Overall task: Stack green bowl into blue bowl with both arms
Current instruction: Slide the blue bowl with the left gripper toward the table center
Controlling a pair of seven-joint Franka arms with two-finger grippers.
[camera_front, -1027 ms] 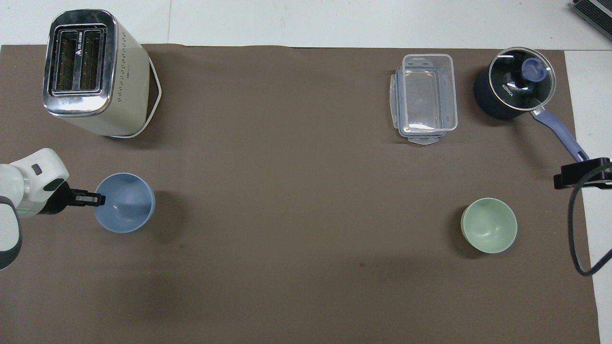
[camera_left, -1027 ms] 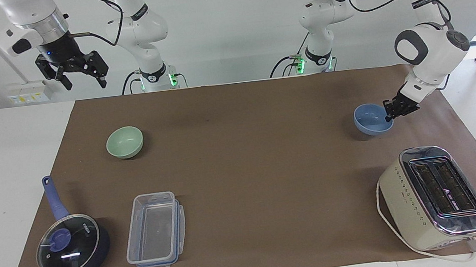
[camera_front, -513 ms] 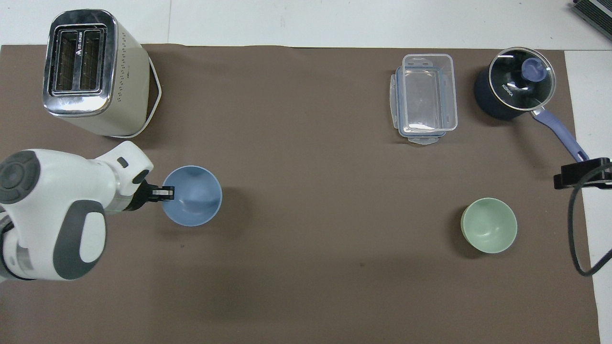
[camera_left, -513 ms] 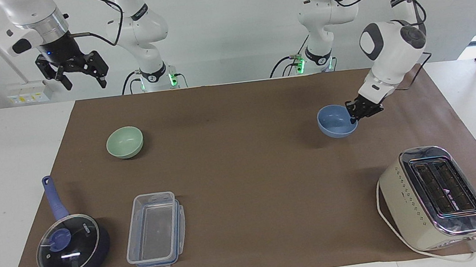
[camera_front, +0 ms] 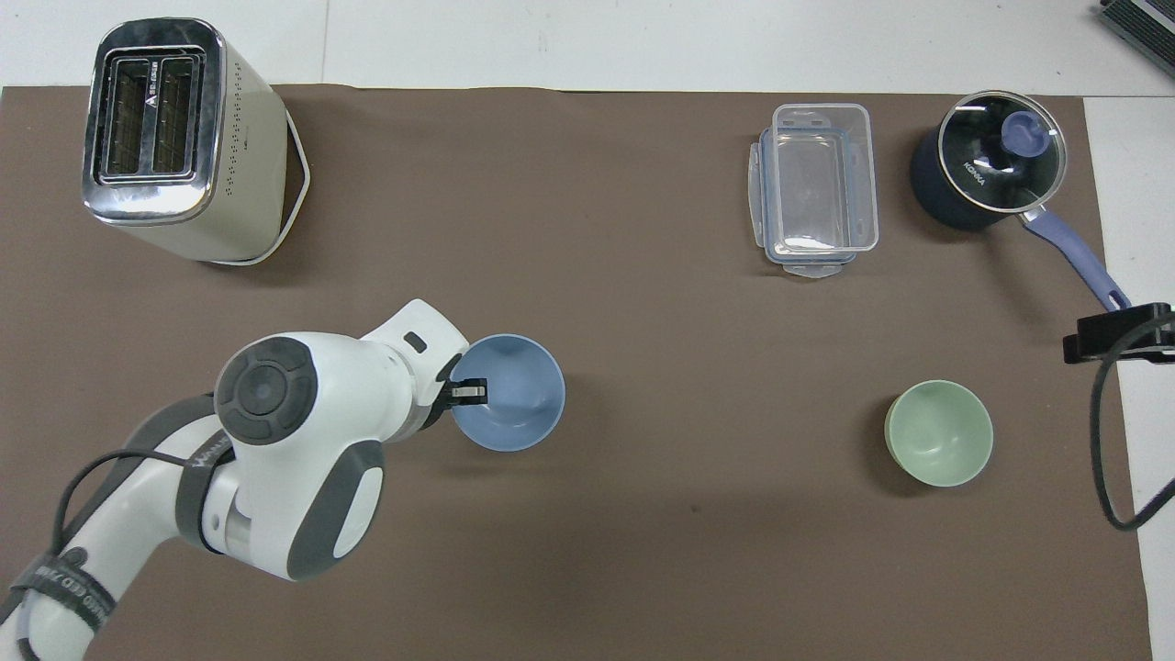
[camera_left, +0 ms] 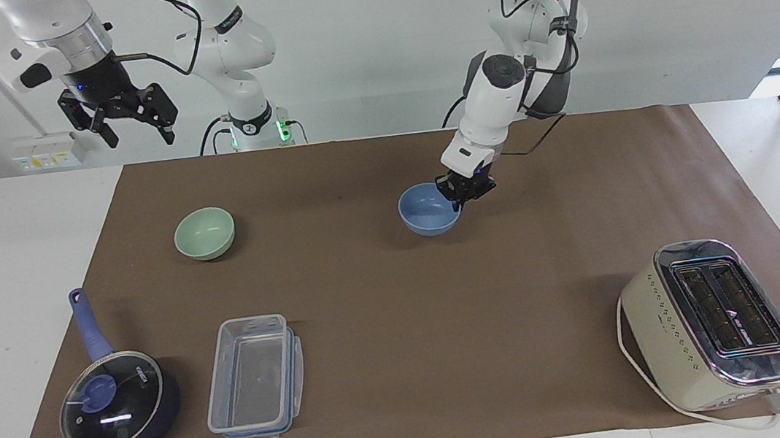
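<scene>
Brown paper (camera_left: 387, 322) covers the white table. Nearest the robots, the right gripper (camera_left: 130, 127) waits aloft with its jaws apart. The left gripper (camera_left: 464, 192) is clamped on the rim of the one blue bowl (camera_left: 426, 213), mid-table; whether it rests on the paper is unclear. One green bowl (camera_left: 204, 233) sits toward the right arm's end. Both look light, stiff and slippery, so the rim seems the best hold. Farthest stand one saucepan (camera_left: 117, 404), one clear box (camera_left: 254, 381) and one toaster (camera_left: 710, 322).

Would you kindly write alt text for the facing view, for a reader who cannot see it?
The left gripper is shut on the rim of the blue bowl at mid-table, while the right gripper waits open, raised at its own end. The green bowl sits alone toward the right arm's end.
</scene>
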